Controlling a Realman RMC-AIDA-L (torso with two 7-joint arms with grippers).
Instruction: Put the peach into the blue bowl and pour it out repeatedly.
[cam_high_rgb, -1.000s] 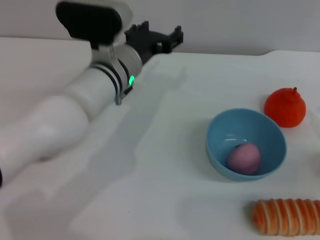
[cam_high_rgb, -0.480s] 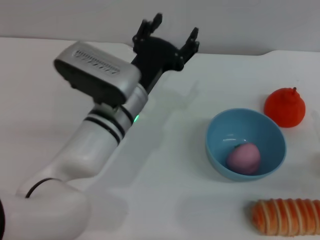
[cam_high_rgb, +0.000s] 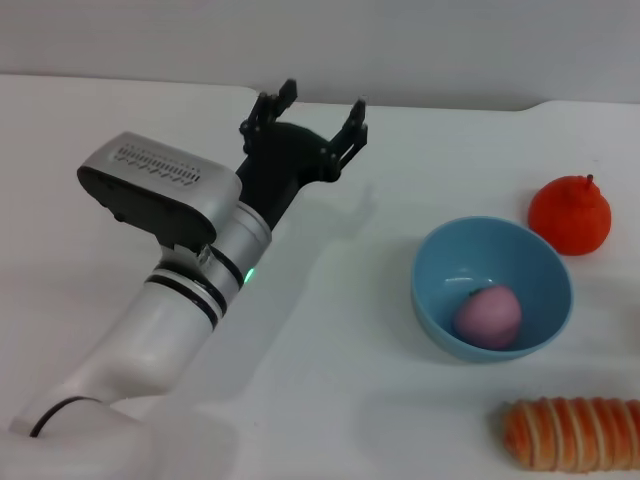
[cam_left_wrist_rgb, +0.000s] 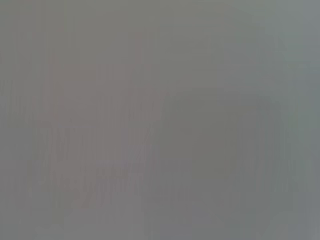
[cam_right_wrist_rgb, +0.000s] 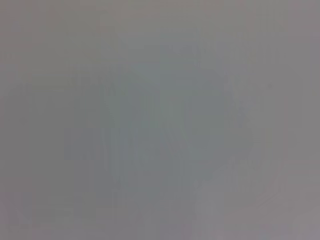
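1. The left gripper (cam_high_rgb: 308, 112) hangs above the white table (cam_high_rgb: 330, 320), jaws spread wide and holding nothing; its fingers (cam_high_rgb: 355, 118) point away from the robot.
2. The blue bowl (cam_high_rgb: 445, 262) sits well apart from it, off to the robot's right and nearer the robot, with the peach (cam_high_rgb: 487, 316) resting inside.
3. The bowl is round, so no long axis constrains the approach; I judge its near rim the likely grip.
4. The right gripper is out of sight, and both wrist views show nothing.
5. Count: one bowl, one peach, one orange-red fruit (cam_high_rgb: 570, 214), one striped roll (cam_high_rgb: 572, 434).
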